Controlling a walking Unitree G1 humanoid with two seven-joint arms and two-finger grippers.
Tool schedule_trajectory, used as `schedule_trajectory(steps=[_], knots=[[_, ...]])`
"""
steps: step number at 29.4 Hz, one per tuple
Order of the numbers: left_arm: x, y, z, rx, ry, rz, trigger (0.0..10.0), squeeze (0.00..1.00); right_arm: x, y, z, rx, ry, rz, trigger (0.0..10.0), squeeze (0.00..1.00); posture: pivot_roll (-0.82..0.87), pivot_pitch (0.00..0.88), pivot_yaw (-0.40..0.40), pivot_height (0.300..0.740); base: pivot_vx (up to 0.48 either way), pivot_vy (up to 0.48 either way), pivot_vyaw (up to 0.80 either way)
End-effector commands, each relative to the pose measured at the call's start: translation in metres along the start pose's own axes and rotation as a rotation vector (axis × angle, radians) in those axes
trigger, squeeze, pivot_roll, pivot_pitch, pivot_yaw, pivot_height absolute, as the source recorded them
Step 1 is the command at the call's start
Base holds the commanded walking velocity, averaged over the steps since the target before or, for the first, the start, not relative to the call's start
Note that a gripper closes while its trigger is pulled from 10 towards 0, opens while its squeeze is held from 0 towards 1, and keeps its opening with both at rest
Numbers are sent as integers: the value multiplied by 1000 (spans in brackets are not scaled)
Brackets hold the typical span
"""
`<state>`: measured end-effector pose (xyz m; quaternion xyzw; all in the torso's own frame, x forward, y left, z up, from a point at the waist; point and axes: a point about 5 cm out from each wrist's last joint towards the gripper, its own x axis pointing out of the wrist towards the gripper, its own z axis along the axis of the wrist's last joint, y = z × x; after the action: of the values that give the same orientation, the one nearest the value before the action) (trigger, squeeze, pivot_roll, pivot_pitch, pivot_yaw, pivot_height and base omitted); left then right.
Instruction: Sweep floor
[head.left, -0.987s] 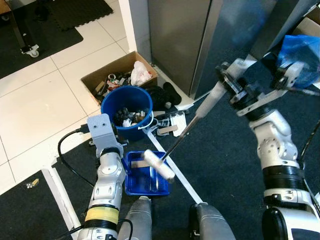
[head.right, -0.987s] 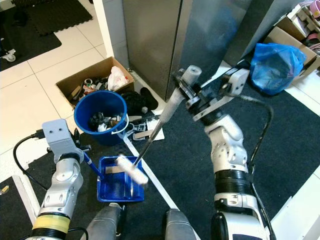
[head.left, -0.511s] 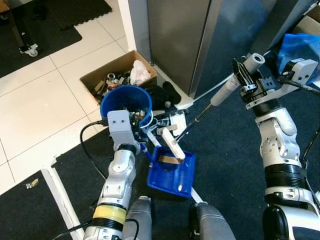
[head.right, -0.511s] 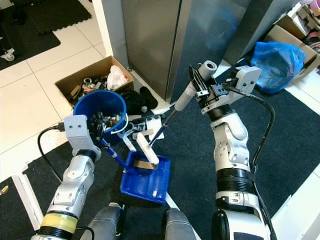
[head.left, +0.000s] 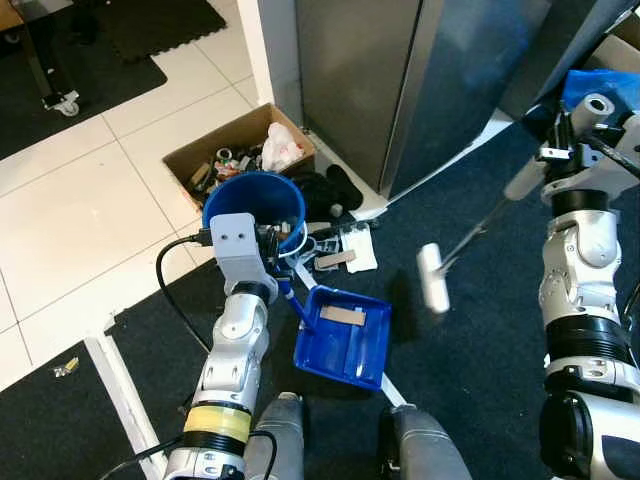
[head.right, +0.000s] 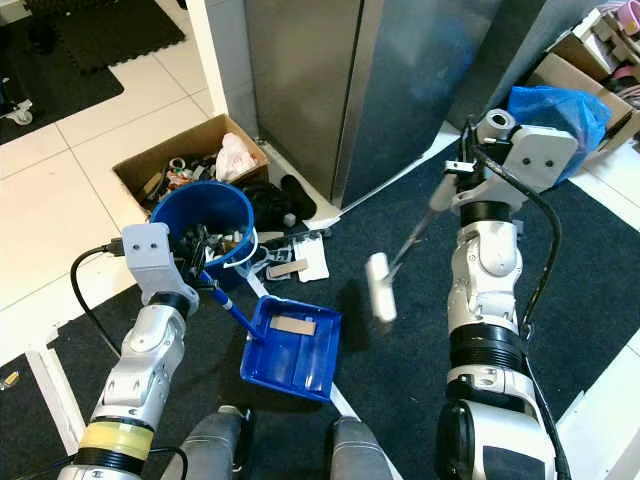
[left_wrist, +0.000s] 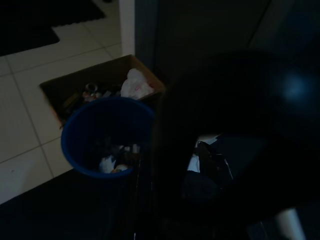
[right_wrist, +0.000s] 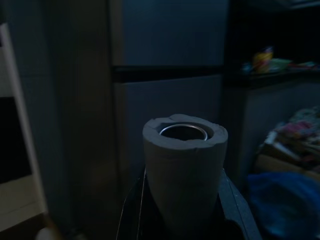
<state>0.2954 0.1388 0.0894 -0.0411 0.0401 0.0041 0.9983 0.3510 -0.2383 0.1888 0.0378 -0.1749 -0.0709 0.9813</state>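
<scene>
My left gripper (head.left: 278, 268) is shut on the handle of a blue dustpan (head.left: 345, 338). The pan lies on the dark mat just in front of the blue bucket (head.left: 254, 207) and holds a brown strip (head.left: 342, 316). My right gripper (head.right: 468, 178) is shut on the grey foam grip of a broom (right_wrist: 184, 165). Its thin shaft slants down to a white head (head.left: 433, 278), which hangs blurred over the mat to the right of the pan, apart from it. Loose paper and card scraps (head.left: 345, 255) lie between bucket and pan.
A cardboard box (head.left: 238, 150) of rubbish stands behind the partly filled bucket, beside a tall grey cabinet (head.left: 400, 80). Black cloth (head.left: 330, 188) lies at the cabinet's foot. A blue plastic bag (head.right: 555, 115) sits at the far right. White tiles lie to the left.
The broom head has swung from over the dustpan out to the right, and my right arm has moved right with it. The dustpan first slid right, then stayed almost still.
</scene>
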Motion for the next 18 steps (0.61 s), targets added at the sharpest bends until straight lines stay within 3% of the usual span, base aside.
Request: schedule_trajectory(steps=[1, 6, 9, 18], knots=[[0, 3, 4, 10, -14, -11, 10000, 0, 1, -3, 8, -8, -52, -35, 10000, 0, 89, 79, 1, 740, 0, 0, 0], [0, 2, 5, 12, -10, -19, 10000, 0, -2, -5, 1, -132, -37, -49, 10000, 0, 80, 69, 5, 740, 0, 0, 0], [2, -1, 10, 10, -19, -32, 10000, 0, -13, -9, -19, -334, 31, -60, 10000, 0, 70, 56, 4, 740, 0, 0, 0], [4, -3, 18, 20, -31, -38, 10000, 0, -30, -9, -45, -409, 115, -135, 10000, 0, 66, 43, -2, 740, 0, 0, 0]])
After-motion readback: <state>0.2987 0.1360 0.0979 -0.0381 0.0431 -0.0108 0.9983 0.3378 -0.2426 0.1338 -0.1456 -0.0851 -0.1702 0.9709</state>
